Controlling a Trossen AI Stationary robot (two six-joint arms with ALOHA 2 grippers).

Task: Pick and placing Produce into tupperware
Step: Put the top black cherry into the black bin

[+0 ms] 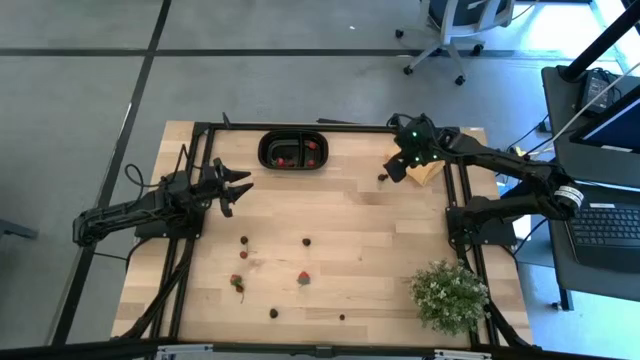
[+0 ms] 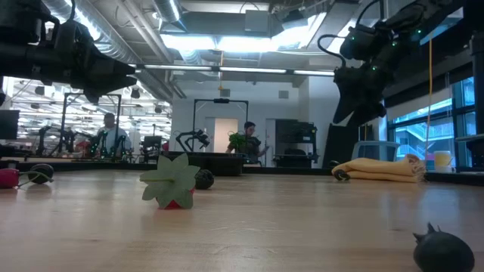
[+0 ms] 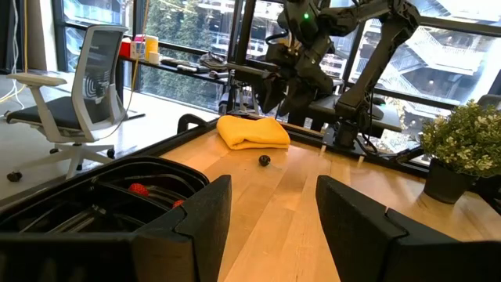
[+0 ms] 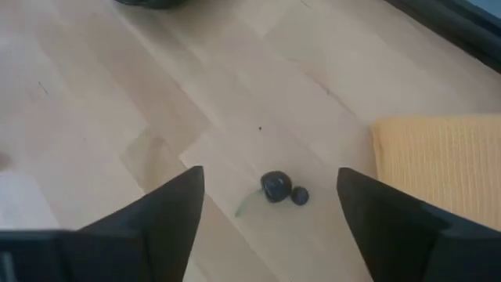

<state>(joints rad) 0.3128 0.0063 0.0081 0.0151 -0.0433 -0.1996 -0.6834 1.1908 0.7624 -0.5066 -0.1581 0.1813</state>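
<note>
Right gripper [image 4: 270, 200] jaws spread above dark berry [image 4: 275, 187], left gripper [image 3: 270, 211] jaws parted, tupperware [image 3: 117, 192] in full view from above.

table [image 1: 340, 215]: pale wood, matt | tupperware [image 1: 268, 148]: black glossy plastic | pad [image 4: 438, 168]: yellow ribbed cloth

You see: black tupperware [image 1: 292, 150]; red and dark produce [image 1: 303, 278]; yellow cloth [image 3: 252, 131]; pale wood-grain table [image 1: 340, 215]; green plant [image 1: 449, 293].

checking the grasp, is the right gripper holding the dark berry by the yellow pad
No, the right gripper is open above the dark berry, which lies on the table.
</note>
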